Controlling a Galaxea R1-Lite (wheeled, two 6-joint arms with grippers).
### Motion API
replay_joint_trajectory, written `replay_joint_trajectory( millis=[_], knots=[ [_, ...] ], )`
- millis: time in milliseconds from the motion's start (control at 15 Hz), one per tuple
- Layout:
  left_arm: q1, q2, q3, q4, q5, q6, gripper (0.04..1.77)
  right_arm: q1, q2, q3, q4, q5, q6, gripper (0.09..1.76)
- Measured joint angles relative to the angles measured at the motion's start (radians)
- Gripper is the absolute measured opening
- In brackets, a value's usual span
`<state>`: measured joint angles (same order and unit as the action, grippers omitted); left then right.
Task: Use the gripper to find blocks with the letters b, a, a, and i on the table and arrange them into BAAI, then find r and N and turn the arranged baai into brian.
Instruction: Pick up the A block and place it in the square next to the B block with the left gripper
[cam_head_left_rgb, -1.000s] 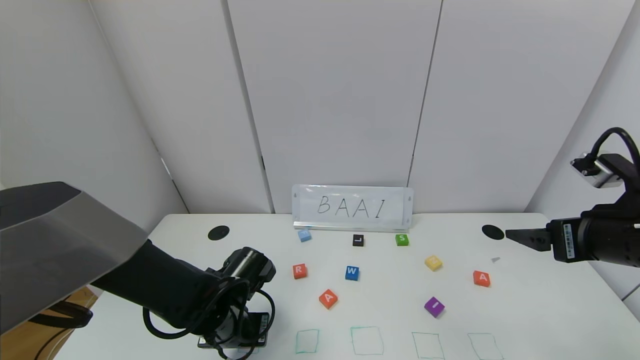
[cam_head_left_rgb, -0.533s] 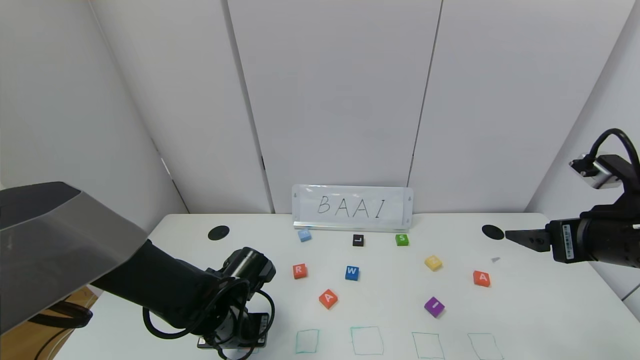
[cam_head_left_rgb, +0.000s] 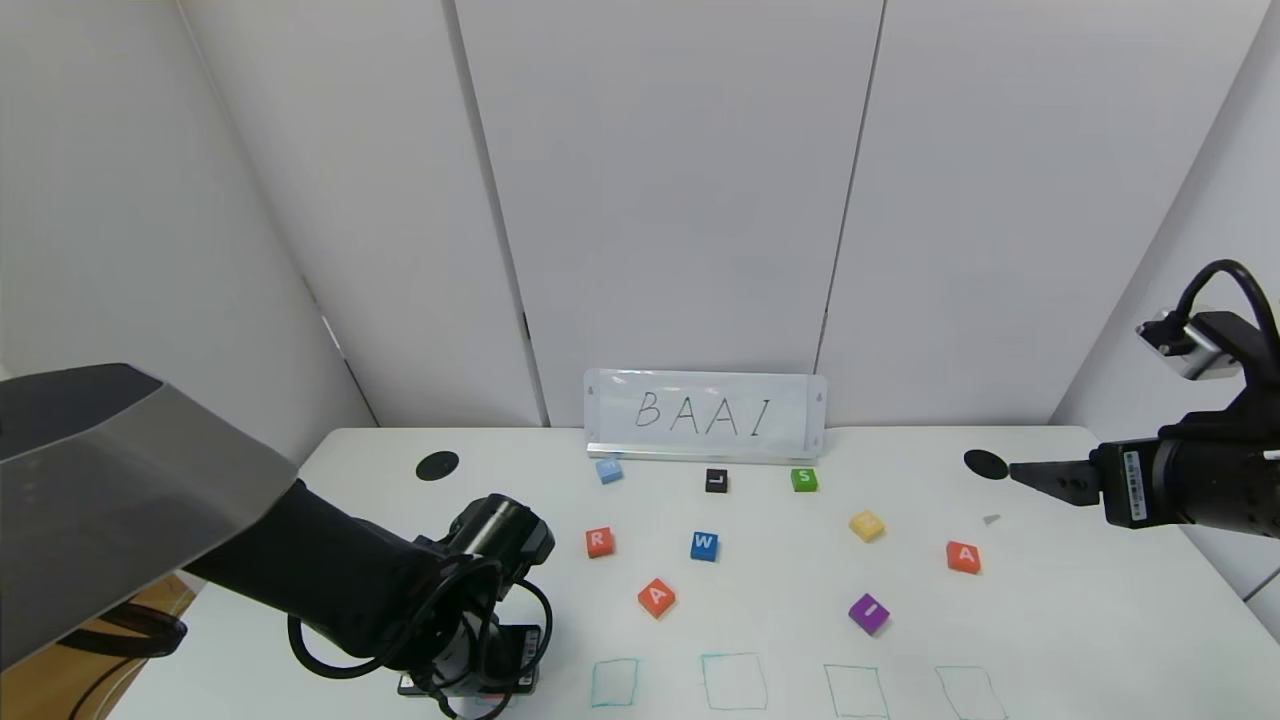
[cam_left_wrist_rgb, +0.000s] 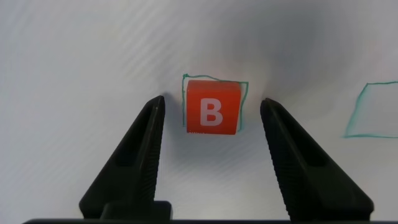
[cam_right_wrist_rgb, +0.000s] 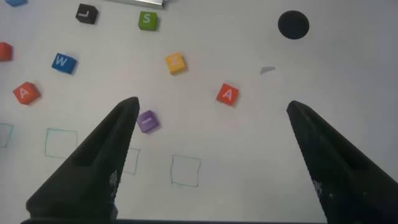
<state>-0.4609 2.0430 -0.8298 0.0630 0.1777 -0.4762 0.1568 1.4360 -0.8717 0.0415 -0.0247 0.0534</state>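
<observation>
Because the word starts at the robot's left, the left gripper (cam_left_wrist_rgb: 211, 115) hangs low over the near-left edge of the worktop (cam_head_left_rgb: 1080, 620), its fingers spread on either side of the B block (cam_left_wrist_rgb: 212, 106) without touching it. That block sits inside a green drawn square (cam_left_wrist_rgb: 214, 102), the leftmost of a row, so it looks placed and let go, though in the head view the arm hides it. Four more squares, all bare, run along the near edge to the right. An A block (cam_head_left_rgb: 656, 597) lies just behind them, close to the left arm, while the second A block (cam_head_left_rgb: 963, 557) and the purple I block (cam_head_left_rgb: 868, 612) lie nearer the right side. R (cam_head_left_rgb: 598, 542) waits mid-worktop for the later word. Raised above the far right edge, the right gripper (cam_right_wrist_rgb: 211, 112) is wide apart and empty, probably parked until its side's blocks are due.
</observation>
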Motion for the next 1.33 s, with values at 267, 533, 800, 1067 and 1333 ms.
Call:
replay_joint_trajectory(
  millis=[267,533,800,1067,1333],
  knots=[
    [0.001,-0.009,-0.007,0.001,0.005,0.000,1.37,0.001,-0.001,0.000,0.000,0.000,0.000,1.71],
    [0.000,-0.031,-0.014,0.008,0.011,-0.001,1.50,0.005,-0.003,0.001,0.000,-0.001,0.000,1.71],
    [-0.006,-0.081,-0.033,0.026,0.020,-0.003,1.59,0.005,-0.006,0.002,0.000,0.000,0.001,1.71],
    [-0.007,-0.110,-0.096,0.097,0.023,-0.038,1.64,0.020,-0.006,0.008,-0.002,-0.005,0.002,1.71],
    [-0.006,-0.115,-0.147,0.107,0.021,-0.048,1.67,0.023,-0.016,0.010,-0.003,-0.005,0.002,1.71]
  ],
)
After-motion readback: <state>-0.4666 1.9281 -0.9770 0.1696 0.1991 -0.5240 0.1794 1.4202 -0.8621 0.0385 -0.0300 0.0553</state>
